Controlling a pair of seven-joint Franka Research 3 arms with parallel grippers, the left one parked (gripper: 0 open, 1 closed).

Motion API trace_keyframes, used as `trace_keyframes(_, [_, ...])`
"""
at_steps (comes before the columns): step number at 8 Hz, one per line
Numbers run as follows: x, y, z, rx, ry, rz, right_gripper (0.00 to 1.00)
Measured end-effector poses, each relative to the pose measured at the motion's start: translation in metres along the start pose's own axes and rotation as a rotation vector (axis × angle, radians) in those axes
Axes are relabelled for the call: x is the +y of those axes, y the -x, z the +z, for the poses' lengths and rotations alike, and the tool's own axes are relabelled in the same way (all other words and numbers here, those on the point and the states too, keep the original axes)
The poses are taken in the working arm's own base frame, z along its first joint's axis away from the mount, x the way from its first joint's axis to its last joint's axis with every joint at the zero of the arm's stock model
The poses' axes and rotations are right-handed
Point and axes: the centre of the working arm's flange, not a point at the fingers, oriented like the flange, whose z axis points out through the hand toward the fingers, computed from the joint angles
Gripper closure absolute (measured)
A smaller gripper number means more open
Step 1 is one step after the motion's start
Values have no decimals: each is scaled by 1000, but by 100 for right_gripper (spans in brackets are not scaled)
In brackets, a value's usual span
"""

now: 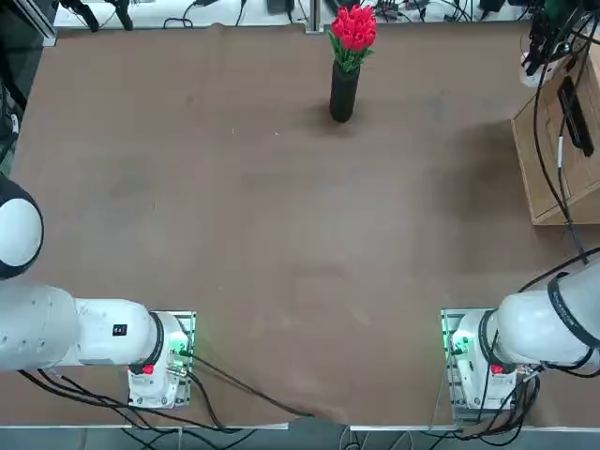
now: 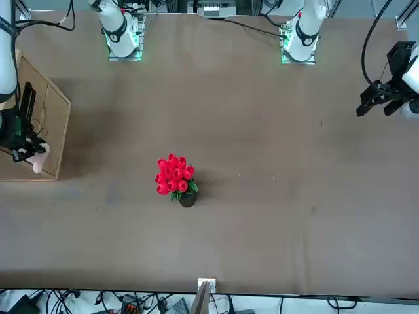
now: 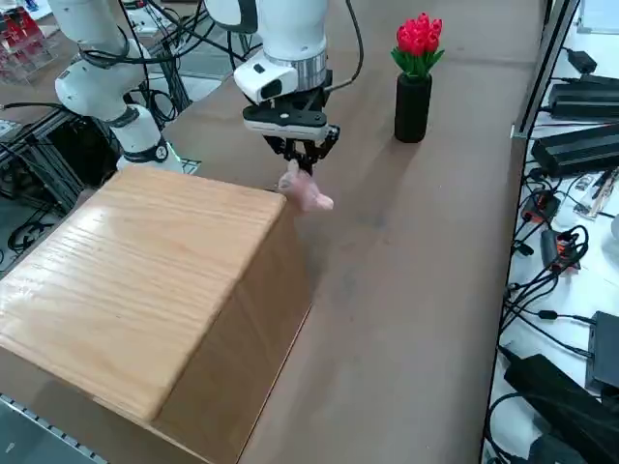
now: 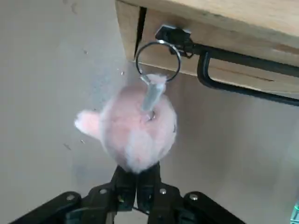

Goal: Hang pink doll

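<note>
The pink doll, a small pale pink plush with a metal key ring on a short strap, hangs in the air beside the wooden box. My right gripper is shut on the doll's upper end. In the right wrist view the ring sits right at the black hook fixed to the box's side wall; I cannot tell whether it touches. From the right side, the gripper points down with the doll below it at the box's far corner. The front view shows the doll at the box's edge.
A black vase of red flowers stands upright mid-table at the far side, also seen as the flower vase beyond the gripper. The wooden box stands at the table's right edge. Cables lie off the table's edges.
</note>
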Motion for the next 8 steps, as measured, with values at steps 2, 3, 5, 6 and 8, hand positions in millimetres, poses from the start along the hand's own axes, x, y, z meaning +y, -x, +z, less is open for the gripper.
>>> trace_keyframes(2, [4, -7, 3, -23, -1, -7, 95])
trace_keyframes(3, [6, -10, 3, -36, -5, -7, 95])
trace_keyframes(5, [10, -15, 3, -44, -1, -11, 95])
trace_keyframes(6, [12, -18, 4, -47, 1, -13, 95])
trace_keyframes(8, [14, -18, 11, -68, 6, -10, 95])
